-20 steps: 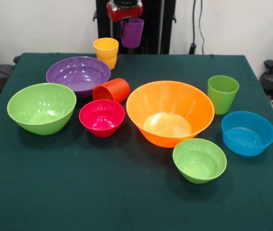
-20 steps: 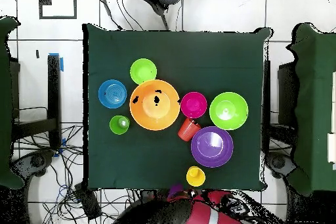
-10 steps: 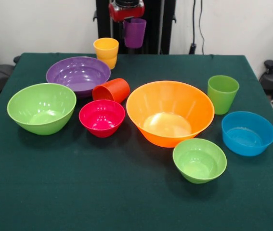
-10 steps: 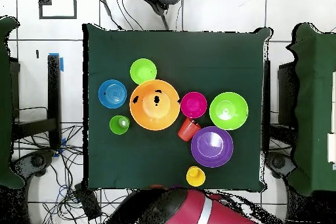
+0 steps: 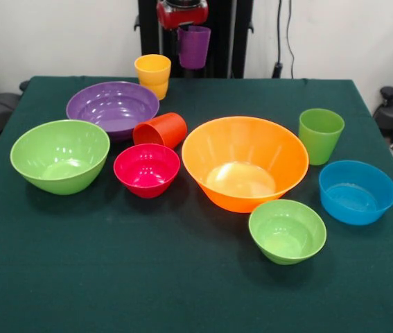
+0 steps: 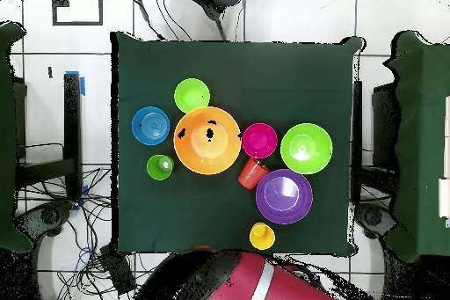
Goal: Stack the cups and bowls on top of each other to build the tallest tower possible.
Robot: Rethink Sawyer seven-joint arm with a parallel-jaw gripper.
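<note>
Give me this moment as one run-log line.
gripper: holding purple cup aloft, table's far edge | orange-red cup: on its side | orange bowl: empty | tower: not started

My gripper [image 5: 186, 21] sits high at the far edge of the table, its red housing just under the top of the front view, closed on the purple cup [image 5: 194, 46], which hangs upright clear of the table. From overhead, my red and black arm [image 6: 250, 281] bulks across the bottom edge, hiding the gripper.
</note>
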